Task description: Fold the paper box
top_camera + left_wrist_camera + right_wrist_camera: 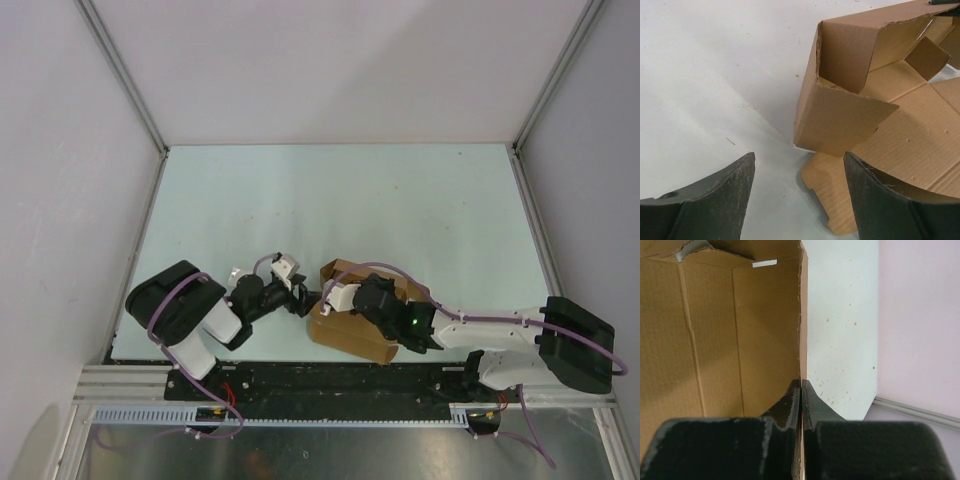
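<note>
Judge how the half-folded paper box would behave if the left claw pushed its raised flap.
Probably floppy: the paper box is thin corrugated sheet with visible creases, so a push would likely hinge the flap over. Likely light: it could slide on the smooth table, though the right claw, shut on one wall, should anchor it.

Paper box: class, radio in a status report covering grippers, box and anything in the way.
Left gripper open, just short of the paper box. Right gripper shut on its wall edge. Box partly folded. Nothing seen blocking.
</note>
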Controlling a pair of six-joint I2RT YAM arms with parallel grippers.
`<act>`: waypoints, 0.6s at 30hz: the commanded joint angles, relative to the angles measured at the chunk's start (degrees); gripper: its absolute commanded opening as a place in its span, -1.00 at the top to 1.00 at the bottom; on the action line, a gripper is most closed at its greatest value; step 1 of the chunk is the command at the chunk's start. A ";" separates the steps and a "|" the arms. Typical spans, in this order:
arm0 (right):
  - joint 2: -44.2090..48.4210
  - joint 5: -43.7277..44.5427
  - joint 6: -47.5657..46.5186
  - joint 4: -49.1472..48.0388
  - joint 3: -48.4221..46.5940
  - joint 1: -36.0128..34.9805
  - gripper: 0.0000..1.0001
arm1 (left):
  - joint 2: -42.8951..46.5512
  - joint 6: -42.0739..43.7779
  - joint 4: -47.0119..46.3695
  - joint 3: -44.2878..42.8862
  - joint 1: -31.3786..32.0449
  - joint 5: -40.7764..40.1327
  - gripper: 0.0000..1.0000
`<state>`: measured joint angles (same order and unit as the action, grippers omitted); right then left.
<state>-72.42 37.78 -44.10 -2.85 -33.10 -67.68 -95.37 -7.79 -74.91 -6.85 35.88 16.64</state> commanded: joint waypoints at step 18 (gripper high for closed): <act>-3.16 -0.17 2.52 -1.72 0.50 -1.31 0.99 | -6.49 0.50 -20.80 -8.71 -0.28 8.40 -0.54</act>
<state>-73.91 39.70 -43.53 -3.77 -33.10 -68.51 -101.36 -7.16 -75.33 -14.59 35.81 22.13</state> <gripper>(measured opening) 0.017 0.775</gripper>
